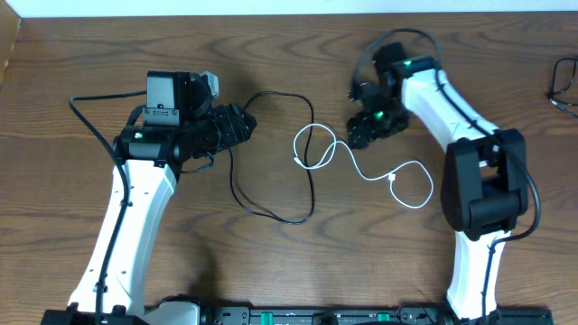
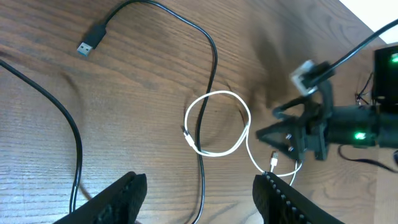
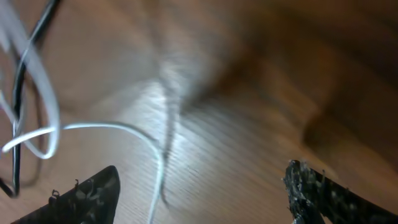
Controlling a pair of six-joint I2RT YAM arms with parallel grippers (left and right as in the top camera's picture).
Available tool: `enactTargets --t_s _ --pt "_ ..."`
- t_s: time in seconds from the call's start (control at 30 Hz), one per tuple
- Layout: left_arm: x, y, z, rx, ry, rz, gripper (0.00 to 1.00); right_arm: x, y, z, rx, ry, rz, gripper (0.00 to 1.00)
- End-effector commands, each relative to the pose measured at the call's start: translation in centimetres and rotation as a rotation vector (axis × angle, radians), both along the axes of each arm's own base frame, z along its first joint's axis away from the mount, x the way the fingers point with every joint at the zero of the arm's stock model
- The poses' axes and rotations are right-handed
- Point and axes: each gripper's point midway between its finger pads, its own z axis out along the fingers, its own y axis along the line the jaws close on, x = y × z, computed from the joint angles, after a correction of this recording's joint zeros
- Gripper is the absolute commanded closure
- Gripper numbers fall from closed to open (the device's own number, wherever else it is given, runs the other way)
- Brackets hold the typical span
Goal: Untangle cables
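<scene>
Overhead: black cable (image 1: 312,191) lies on the desk (image 1: 271,271) at centre frame. It makes one large open curve from just beside the left end effector (image 1: 242,123) down to lower centre. White cable (image 1: 359,171) forms a small loop at centre, then trails right to a second curl at right-centre. The black line passes across the small white loop; I see no other overlap.

Left wrist view: the left end effector's fingers (image 2: 118,199) stand moderately apart with nothing gripped. The black cable rests on the desk below the gap, and its USB plug (image 2: 89,42) lies free at upper left.

Right end effector (image 1: 363,132): upper right of centre, near the white loop but apart from it. Its wrist view is blurred, but the fingers (image 3: 84,194) are wide apart and empty. The white cable lies on the desk in the left half of that frame.
</scene>
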Motion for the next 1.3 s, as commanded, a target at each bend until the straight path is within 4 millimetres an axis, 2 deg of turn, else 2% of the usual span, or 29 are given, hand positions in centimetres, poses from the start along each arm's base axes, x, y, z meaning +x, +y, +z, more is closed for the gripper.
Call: enactTargets --t_s 0.0,0.1,0.3,0.53,0.6,0.7,0.77,0.83,0.93,0.97,1.0,1.03,1.07,1.17,1.27 --pt "-0.1 0.1 0.9 0.009 -0.037 -0.021 0.39 -1.8 2.3 0.5 0.085 -0.034 0.235 0.21" --pt "-0.1 0.1 0.9 0.01 -0.038 -0.023 0.39 -2.2 3.2 -0.1 0.114 -0.045 0.272 0.27" --pt "-0.1 0.1 0.9 0.01 -0.037 -0.023 0.4 -1.2 4.7 -1.9 0.143 -0.121 0.243 0.4" --pt "-0.2 0.1 0.8 0.011 -0.029 -0.023 0.4 -0.5 5.2 -2.1 0.152 -0.125 0.147 0.73" --pt "-0.2 0.1 0.8 0.01 -0.029 -0.023 0.4 -0.4 5.2 -2.1 0.151 -0.125 0.141 0.99" --pt "-0.2 0.1 0.8 0.011 -0.028 -0.023 0.4 -0.3 4.6 -1.2 0.144 -0.094 0.066 0.99" --pt "-0.3 0.1 0.7 0.011 -0.026 -0.023 0.39 -0.2 4.1 0.5 0.143 -0.069 -0.009 0.99" --pt "-0.3 0.1 0.7 0.013 -0.025 -0.026 0.4 -0.4 3.6 3.2 0.14 -0.048 -0.064 0.99" --pt "-0.4 0.1 0.7 0.02 -0.031 -0.037 0.4 -1.2 3.1 8.2 0.144 -0.063 -0.069 0.99" --pt "-0.4 0.1 0.7 0.021 -0.032 -0.039 0.4 -1.6 2.9 11.1 0.151 -0.094 -0.068 0.99" --pt "-0.4 0.1 0.7 0.021 -0.032 -0.039 0.39 -1.7 2.8 12.0 0.152 -0.108 -0.068 0.99" --pt "-0.4 0.1 0.7 0.021 -0.032 -0.039 0.4 -2.0 2.6 14.5 0.156 -0.152 -0.069 0.99" --pt "-0.4 0.1 0.7 0.021 -0.032 -0.039 0.4 -2.1 2.5 15.8 0.162 -0.178 -0.074 0.99" --pt "-0.4 0.1 0.7 0.021 -0.032 -0.039 0.39 -2.8 2.2 21.6 0.216 -0.306 -0.096 0.99" --pt "-0.4 0.1 0.7 0.021 -0.032 -0.039 0.39 -3.6 1.9 25.7 0.264 -0.416 -0.11 0.99"
